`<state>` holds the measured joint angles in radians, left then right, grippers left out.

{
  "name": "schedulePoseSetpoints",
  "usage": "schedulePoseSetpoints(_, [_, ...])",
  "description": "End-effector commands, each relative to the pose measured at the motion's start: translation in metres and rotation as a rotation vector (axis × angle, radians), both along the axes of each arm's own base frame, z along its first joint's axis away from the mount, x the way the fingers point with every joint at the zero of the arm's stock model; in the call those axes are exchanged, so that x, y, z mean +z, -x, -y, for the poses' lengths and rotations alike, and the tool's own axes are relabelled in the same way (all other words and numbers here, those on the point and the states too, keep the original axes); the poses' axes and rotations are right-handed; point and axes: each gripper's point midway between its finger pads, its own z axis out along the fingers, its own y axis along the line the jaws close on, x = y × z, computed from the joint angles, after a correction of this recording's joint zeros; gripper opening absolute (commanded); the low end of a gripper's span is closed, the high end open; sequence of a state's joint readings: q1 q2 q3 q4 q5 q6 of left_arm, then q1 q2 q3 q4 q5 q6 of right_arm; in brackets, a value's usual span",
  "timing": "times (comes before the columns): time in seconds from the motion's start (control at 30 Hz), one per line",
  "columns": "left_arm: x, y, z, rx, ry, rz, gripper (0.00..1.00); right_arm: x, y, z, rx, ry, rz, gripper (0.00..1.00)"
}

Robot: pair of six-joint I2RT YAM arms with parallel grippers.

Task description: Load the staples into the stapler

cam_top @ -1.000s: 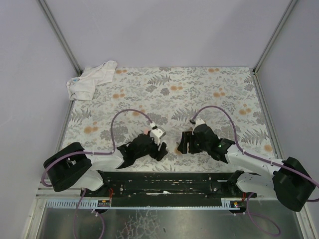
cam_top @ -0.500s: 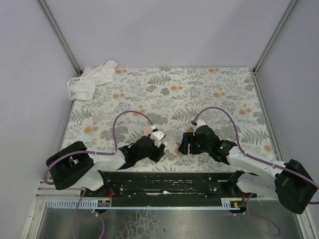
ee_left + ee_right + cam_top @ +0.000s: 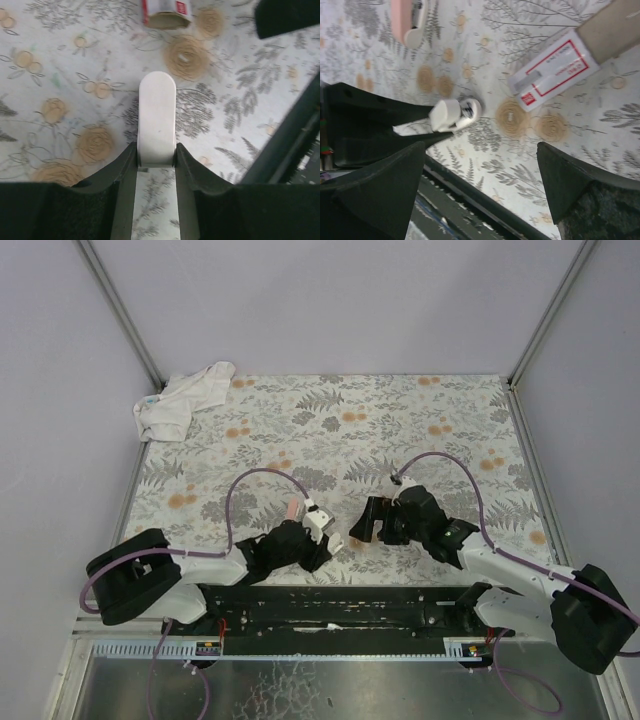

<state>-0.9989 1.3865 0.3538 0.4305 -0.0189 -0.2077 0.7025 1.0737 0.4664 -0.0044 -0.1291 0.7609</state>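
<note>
The staples box is white with a red border. Its pale tray is slid partly out, and it lies flat on the floral table. Its end also shows in the left wrist view. The stapler is a pink bar and a white bar. My left gripper is shut on the white bar, low over the table. My right gripper is open and empty, just short of the box. In the top view the box is mostly hidden under it.
A crumpled white cloth lies at the back left corner. A black rail runs along the near edge. Grey walls close in the table on three sides.
My left gripper has moved a little toward the near edge with the white bar in it. My right gripper has shifted slightly and its fingers look spread wider.
</note>
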Motion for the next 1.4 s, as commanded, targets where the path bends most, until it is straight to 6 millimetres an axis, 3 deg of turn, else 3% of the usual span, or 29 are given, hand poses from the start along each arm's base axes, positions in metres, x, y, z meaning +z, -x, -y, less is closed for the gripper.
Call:
schedulePoseSetpoints(0.0, [0.040, 0.015, 0.026, -0.062, 0.217, 0.008, 0.00, 0.032, 0.001, -0.028, 0.018, -0.191, -0.039, 0.99])
schedulePoseSetpoints(0.23, [0.071, 0.018, 0.035, -0.084, 0.312, 0.033, 0.00, 0.040, 0.013, -0.056, 0.082, -0.333, -0.179, 0.99])
schedulePoseSetpoints(0.47, [0.087, 0.019, 0.036, -0.083, 0.360, 0.047, 0.00, 0.048, 0.019, -0.064, 0.121, -0.388, -0.218, 1.00])
schedulePoseSetpoints(0.53, [0.092, 0.019, 0.038, -0.084, 0.376, 0.054, 0.00, 0.048, 0.022, -0.067, 0.136, -0.405, -0.240, 0.88])
schedulePoseSetpoints(0.6, [0.095, 0.018, 0.038, -0.078, 0.385, 0.059, 0.00, 0.049, 0.026, -0.069, 0.155, -0.422, -0.256, 0.66])
schedulePoseSetpoints(0.7, [0.100, 0.017, 0.039, -0.074, 0.393, 0.067, 0.00, 0.051, 0.026, -0.069, 0.154, -0.433, -0.254, 0.07])
schedulePoseSetpoints(0.77, [0.101, 0.017, 0.039, -0.073, 0.397, 0.072, 0.00, 0.049, 0.025, -0.067, 0.141, -0.417, -0.249, 0.00])
schedulePoseSetpoints(0.93, [0.098, 0.015, 0.038, -0.069, 0.383, 0.074, 0.00, 0.052, 0.022, -0.068, 0.145, -0.415, -0.229, 0.00])
schedulePoseSetpoints(0.97, [0.097, 0.015, 0.038, -0.067, 0.381, 0.071, 0.00, 0.054, 0.021, -0.069, 0.155, -0.416, -0.224, 0.06])
schedulePoseSetpoints(1.0, [0.096, 0.016, 0.038, -0.068, 0.379, 0.069, 0.00, 0.056, 0.020, -0.071, 0.165, -0.420, -0.213, 0.25])
schedulePoseSetpoints(1.03, [0.096, 0.015, 0.038, -0.066, 0.378, 0.069, 0.00, 0.058, 0.020, -0.071, 0.168, -0.421, -0.204, 0.56])
schedulePoseSetpoints(1.1, [0.095, 0.016, 0.038, -0.070, 0.376, 0.065, 0.00, 0.060, 0.018, -0.070, 0.163, -0.417, -0.185, 0.84])
schedulePoseSetpoints(1.13, [0.095, 0.017, 0.038, -0.073, 0.378, 0.062, 0.00, 0.060, 0.017, -0.068, 0.155, -0.410, -0.177, 0.90])
schedulePoseSetpoints(1.37, [0.097, 0.022, 0.036, -0.080, 0.381, 0.058, 0.00, 0.057, 0.020, -0.056, 0.108, -0.388, -0.157, 0.95])
